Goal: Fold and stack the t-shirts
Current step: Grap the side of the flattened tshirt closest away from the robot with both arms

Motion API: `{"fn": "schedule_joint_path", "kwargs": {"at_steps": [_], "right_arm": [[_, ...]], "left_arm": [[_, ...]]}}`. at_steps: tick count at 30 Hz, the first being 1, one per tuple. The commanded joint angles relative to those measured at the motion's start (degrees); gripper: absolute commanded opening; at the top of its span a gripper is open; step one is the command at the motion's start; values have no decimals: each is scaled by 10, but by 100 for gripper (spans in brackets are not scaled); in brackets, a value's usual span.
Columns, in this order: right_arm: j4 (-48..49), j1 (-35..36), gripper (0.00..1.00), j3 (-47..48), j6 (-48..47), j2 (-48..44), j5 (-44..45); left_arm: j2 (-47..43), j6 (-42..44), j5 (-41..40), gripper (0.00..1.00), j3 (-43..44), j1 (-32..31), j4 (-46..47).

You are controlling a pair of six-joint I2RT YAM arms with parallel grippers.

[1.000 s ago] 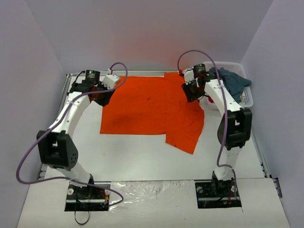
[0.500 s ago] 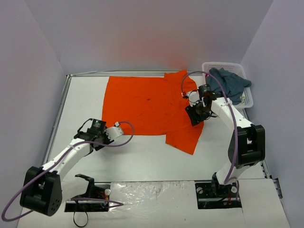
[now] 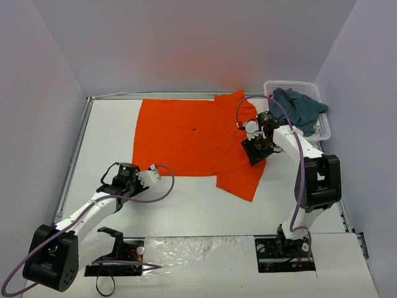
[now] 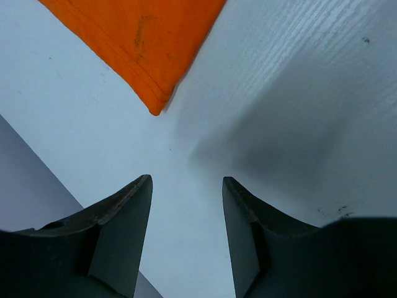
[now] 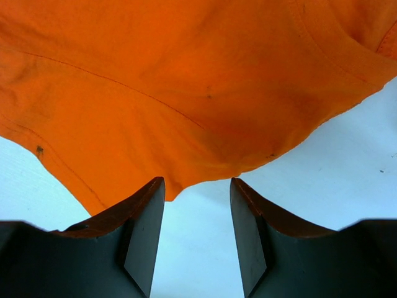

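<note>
- A white table (image 3: 186,205) fills the overhead view, walled in by pale panels.
- The orange t-shirt (image 3: 186,136) lies spread flat from the table's centre towards 12 o'clock. One sleeve trails off to 5 o'clock.
- A white lattice basket (image 3: 291,84) sits in the corner at 2 o'clock, just beside the orange shirt's collar end.
- The teal t-shirt (image 3: 299,108) lies bunched in the basket and spills over its near rim.
- The right gripper (image 3: 254,151) hangs over the orange shirt's edge at 3 o'clock. In its wrist view the right gripper (image 5: 197,183) has its fingers spread with nothing between them, and the cloth's hem (image 5: 186,74) lies just beyond the tips.
- The left gripper (image 3: 154,174) sits low over bare table at 8 o'clock, apart from the shirt. Its wrist view shows the left gripper (image 4: 186,183) spread and empty, with a shirt corner (image 4: 142,37) at 11 o'clock ahead of the tips.
</note>
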Motion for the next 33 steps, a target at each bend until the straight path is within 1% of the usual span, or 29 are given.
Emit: {"fn": "schedule_joint_path", "kwargs": {"at_steps": [1, 4, 5, 7, 9, 13, 16, 21, 24, 27, 29, 30, 31, 33], "right_arm": [[-9, -5, 43, 1, 0, -2, 11], [-7, -5, 43, 0, 0, -1, 12], [-7, -5, 43, 0, 1, 1, 13], [-6, -5, 43, 0, 2, 3, 18], [-5, -5, 44, -1, 3, 4, 20], [-3, -5, 44, -1, 5, 3, 23], [-3, -6, 44, -2, 5, 2, 27], [-1, -7, 45, -6, 4, 2, 27], [-1, -8, 45, -6, 5, 7, 31], [-1, -8, 45, -4, 5, 10, 35], [0, -8, 45, -3, 5, 9, 38], [0, -8, 45, -4, 5, 9, 38], [-1, -8, 45, -5, 5, 9, 38], [-2, -8, 45, -6, 4, 5, 38]], "left_arm": [[-6, 20, -29, 48, -12, -3, 81], [-5, 17, -46, 48, -28, -2, 138], [-4, 19, -42, 48, -29, -3, 142], [25, 23, -36, 48, -32, -3, 165], [33, 25, -37, 48, -33, -3, 171], [89, 30, -31, 48, -31, -3, 207], [126, 33, -27, 48, -22, -5, 215], [168, 37, -38, 47, -19, -5, 259], [194, 34, -32, 47, -8, -5, 258], [202, 34, -24, 39, 3, -6, 238], [195, 41, -9, 24, 8, -6, 212], [183, 44, 10, 6, 8, -6, 185], [176, 45, 23, 3, 10, -6, 168], [150, 50, 38, 2, 8, -4, 149]]}}
